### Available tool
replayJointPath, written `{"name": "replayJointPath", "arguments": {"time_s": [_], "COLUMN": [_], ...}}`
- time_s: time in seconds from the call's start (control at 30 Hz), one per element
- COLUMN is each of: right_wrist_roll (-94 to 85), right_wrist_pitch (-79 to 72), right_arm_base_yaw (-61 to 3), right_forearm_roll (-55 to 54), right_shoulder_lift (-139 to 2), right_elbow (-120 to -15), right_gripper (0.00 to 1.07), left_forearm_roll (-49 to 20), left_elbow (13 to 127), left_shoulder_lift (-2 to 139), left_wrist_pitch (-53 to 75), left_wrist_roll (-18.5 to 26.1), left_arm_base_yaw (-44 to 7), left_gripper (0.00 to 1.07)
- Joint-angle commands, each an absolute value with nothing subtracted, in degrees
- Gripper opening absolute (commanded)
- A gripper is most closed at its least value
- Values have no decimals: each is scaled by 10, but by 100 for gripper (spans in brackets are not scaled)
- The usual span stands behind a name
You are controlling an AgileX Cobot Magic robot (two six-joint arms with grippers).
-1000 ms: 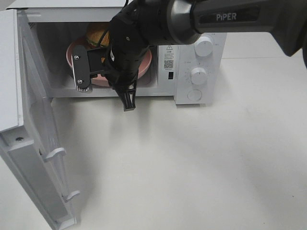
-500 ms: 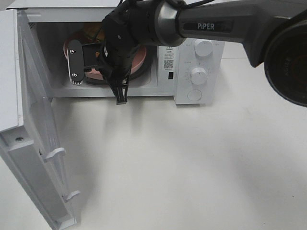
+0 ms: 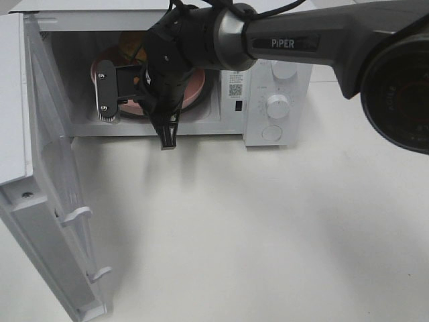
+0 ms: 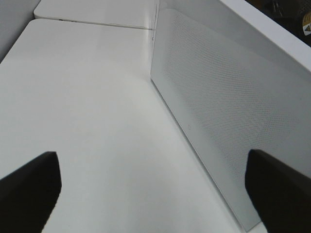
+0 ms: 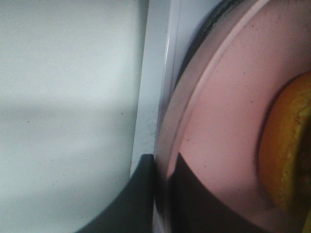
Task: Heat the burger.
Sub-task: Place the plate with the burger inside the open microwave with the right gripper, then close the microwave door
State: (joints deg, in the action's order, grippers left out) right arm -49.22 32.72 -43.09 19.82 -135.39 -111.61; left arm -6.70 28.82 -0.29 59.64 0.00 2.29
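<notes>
Right gripper (image 5: 163, 167): clamped on 6 o'clock rim of round pink plate (image 5: 223, 107), so tall golden-bun burger (image 5: 286, 145) isn't squashed.
Left gripper (image 4: 151, 155): apart, empty.

A white microwave (image 3: 278, 74) stands at the far edge of a matte white tabletop (image 3: 268, 228), which runs from the microwave's foot toward the near side of the high view. The light is soft and even, leaving only faint grey shadows (image 3: 181, 178) on the tabletop just in front of the microwave's opening and beside its swung-open door (image 3: 47, 181). Beyond the outer face of that door, the left wrist view shows a thin seam (image 4: 92, 24) where a second white slab (image 4: 97, 9) butts against the tabletop.
</notes>
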Motion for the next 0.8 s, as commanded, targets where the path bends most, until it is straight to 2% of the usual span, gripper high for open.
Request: {"name": "replayJointPath", "arguments": {"time_s": [0.03,0.13,0.4,0.47,0.53,0.57,0.6,0.63,0.8], "right_wrist_roll": [-490,-490,-490,-481,-479,-473,-473,-473,-473], "right_wrist_pitch": [288,286,278,279,280,287,287,300,325], "right_arm_base_yaw": [-427,-426,-423,-423,-423,-424,-424,-426,-427], "right_forearm_roll": [213,214,213,208,205,203,203,203,203], "right_shoulder_lift": [-1348,-1354,-1360,-1362,-1362,-1362,-1362,-1362,-1360], "right_elbow": [-1126,-1126,-1126,-1126,-1126,-1126,-1126,-1126,-1126], "right_gripper": [0,1,14,28,31,39,39,45,51], "left_forearm_roll": [-70,-70,-70,-70,-70,-70,-70,-70,-70], "left_elbow": [288,288,288,288,288,288,288,288,288], "left_shoulder_lift": [-2,-2,-2,-2,-2,-2,-2,-2,-2], "left_wrist_pitch": [591,591,591,591,591,591,591,591,591], "left_wrist_roll": [0,0,0,0,0,0,0,0,0], "left_arm_base_yaw": [25,25,25,25,25,25,25,25,25], "left_gripper": [98,98,98,98,98,98,98,98,98]}}
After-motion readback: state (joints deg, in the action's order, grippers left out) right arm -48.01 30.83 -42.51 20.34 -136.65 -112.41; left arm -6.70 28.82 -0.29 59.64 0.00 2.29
